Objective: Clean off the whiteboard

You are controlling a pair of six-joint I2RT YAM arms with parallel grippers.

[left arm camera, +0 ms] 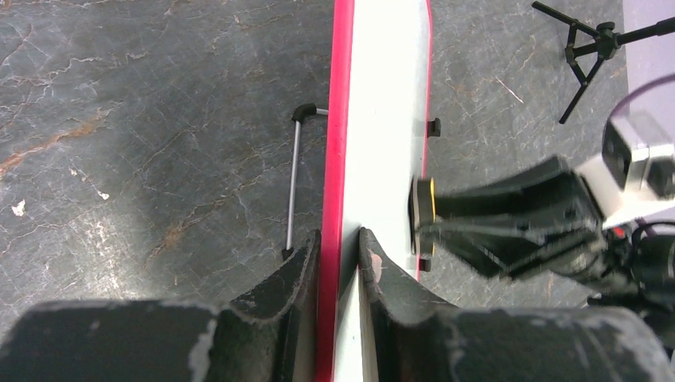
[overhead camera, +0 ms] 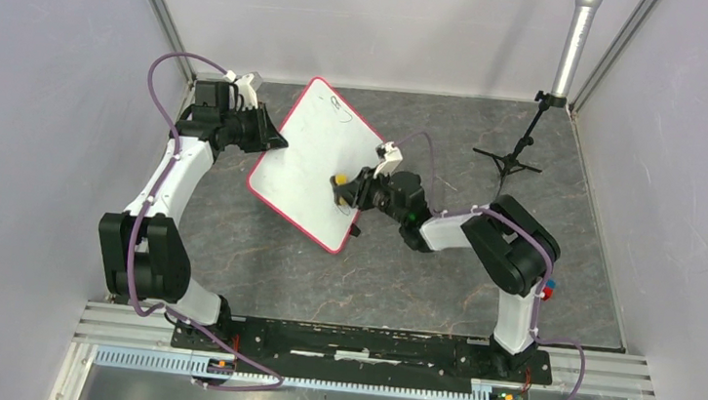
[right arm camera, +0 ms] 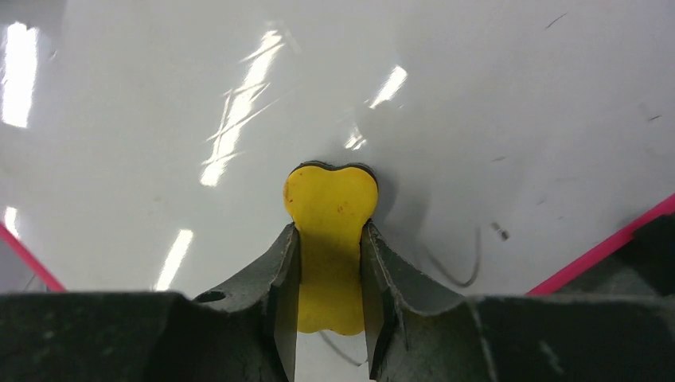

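One whiteboard (overhead camera: 315,157) lies skewed like a diamond at the far middle of the dark stone-patterned table (overhead camera: 322,285), its far corner close to the back wall and its near corner pointing toward the arm bases. Its thin red rim runs all round. A few dark pen strokes (overhead camera: 337,110) sit near the far corner, and fainter ones show in the right wrist view. Two small black clips (left arm camera: 434,126) are visible on its right edge in the left wrist view, where a single thin grey rod (left arm camera: 293,183) with a black end also shows on the board's other side. The left gripper (overhead camera: 272,141) is clenched on the board's left edge, one finger on each face with the rim between them. The right gripper (overhead camera: 341,191) grasps one yellow eraser (right arm camera: 330,199) between both fingers, the eraser's head pressed against the white surface near the board's middle. Bare table stretches between the board's near corner and the two bases, and between its right edge and one black tripod stand (overhead camera: 517,147) carrying a grey pole (overhead camera: 576,45) at the far right corner. The left arm's elbow sits close to the left wall.
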